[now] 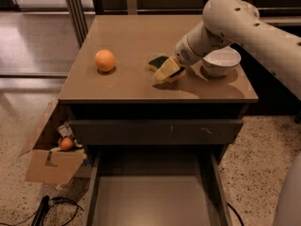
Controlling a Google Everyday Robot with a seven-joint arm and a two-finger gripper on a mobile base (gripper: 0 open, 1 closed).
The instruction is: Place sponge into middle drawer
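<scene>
Camera view: the hand is seen low over the bench, at the end of the pale arm.
Hand state: it cannot be told whether it is open or closed on anything.
Risk: if the grasp is shallow, the sponge could be pushed aside or dropped on the way to the drawer; the white bowl just beside the arm could be knocked by a wide swing.
Sponge: it is found on the bench, touching the hand at its upper-left side, green face up.
Orange fruit: it is set well apart, to the left.
Middle drawer: it is pulled out below the bench front, under a shut dark-fronted drawer, well apart from the sponge.
</scene>
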